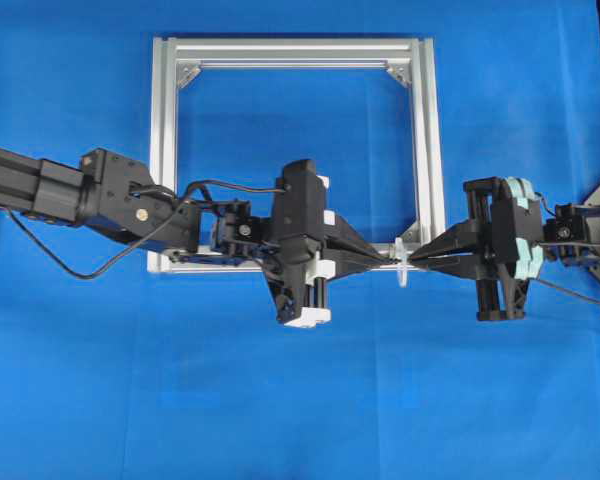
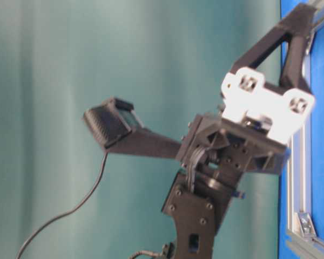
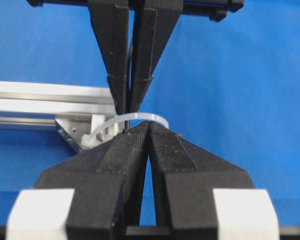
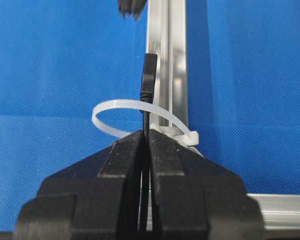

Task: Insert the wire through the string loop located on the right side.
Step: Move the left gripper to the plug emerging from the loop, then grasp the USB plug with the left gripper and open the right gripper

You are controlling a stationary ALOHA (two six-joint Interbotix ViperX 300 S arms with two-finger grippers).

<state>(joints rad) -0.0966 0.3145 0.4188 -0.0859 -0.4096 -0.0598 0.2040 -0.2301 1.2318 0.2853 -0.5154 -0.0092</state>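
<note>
Overhead view is showing both grippers meeting tip to tip at the frame's (image 1: 298, 155) lower right corner, on the blue bench (image 1: 300, 400). Left gripper (image 1: 388, 256) is reaching in from the left, right gripper (image 1: 420, 258) from the right, and the loop (image 1: 401, 268) is sitting between their tips, sticking out from the frame's corner.

Right wrist view is showing the right gripper (image 4: 145, 134) clenched on the wire (image 4: 149, 80): the thin black cable is running up out of the closed jaws, passing through the loop (image 4: 110, 107), and its thicker plug tip is standing just above the loop, in front of the aluminium rail (image 4: 166, 60). Left gripper's tip (image 4: 130, 7) is showing at the top edge, apart from the plug.

Left wrist view is showing the left gripper (image 3: 149, 129) with its jaws pressed together and nothing visible between them. Its tips are lying just under the loop's (image 3: 147, 116) whitish band, with the right gripper (image 3: 131, 102) pointing toward it from the far side, also closed.

Table-level view is showing only an arm, blurred, beside the frame (image 2: 299, 162).
</note>
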